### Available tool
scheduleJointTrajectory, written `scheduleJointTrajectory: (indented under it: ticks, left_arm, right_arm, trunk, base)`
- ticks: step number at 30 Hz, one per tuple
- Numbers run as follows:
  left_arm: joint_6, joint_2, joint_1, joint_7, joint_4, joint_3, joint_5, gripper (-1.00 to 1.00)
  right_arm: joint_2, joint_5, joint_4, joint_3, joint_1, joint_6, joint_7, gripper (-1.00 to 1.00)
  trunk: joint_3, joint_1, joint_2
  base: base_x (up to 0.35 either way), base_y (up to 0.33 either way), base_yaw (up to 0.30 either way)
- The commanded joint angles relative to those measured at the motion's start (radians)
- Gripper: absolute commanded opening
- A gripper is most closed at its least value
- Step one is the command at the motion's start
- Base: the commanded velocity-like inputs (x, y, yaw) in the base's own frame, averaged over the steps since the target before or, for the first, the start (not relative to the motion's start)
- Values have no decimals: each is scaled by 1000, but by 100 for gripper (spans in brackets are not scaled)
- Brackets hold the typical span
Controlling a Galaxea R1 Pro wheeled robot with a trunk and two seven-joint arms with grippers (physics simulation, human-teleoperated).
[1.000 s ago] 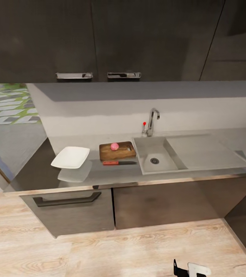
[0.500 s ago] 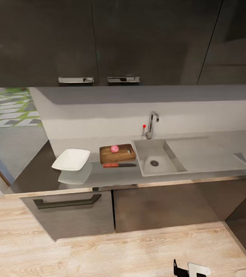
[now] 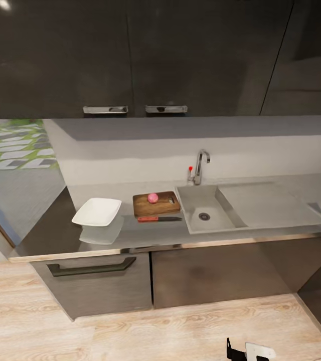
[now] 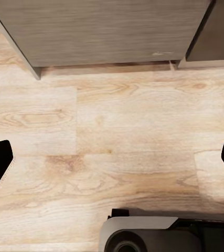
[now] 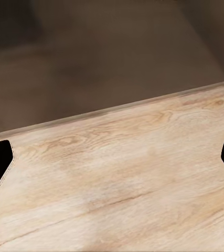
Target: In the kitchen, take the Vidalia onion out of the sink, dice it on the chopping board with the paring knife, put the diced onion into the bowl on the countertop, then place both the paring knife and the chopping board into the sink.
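Over the last second the head view has drawn back from the tabletop, though the Vidalia onion sits uncut on the chopping board beside the paring knife; both jaws hang wide and empty over the wood floor.

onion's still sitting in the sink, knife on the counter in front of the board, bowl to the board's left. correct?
Not quite. In the head view the onion sits on the chopping board, not in the sink, whose basin holds just its drain. The rest stands: the paring knife lies on the countertop in front of the board, and the bowl is to the board's left.
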State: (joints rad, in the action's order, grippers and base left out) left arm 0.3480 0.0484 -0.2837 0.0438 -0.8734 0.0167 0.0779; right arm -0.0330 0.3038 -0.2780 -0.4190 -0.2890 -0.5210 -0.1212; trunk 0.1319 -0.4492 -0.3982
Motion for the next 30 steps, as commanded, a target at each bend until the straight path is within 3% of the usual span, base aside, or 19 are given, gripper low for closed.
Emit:
scheduleJointTrajectory:
  ticks: [1,12,30]
  left_arm:
    - [2,1,0,2,-1,3,8,100]
    - [2,1,0,2,-1,2,8,100]
    - [2,1,0,2,-1,2,8,100]
  right_arm:
    - [-1,11,0,-4,-1,-2,-6,100]
    - [-1,11,0,-4,-1,-2,-6,100]
    - [-1,11,0,-4,-1,-2,-6,100]
  trunk:
    - [0,-1,-2]
    - [-18,-1,-2]
    - [-46,-1,-2]
  base:
    - [69,221,0]
    - [57,207,0]
    - [3,15,0]
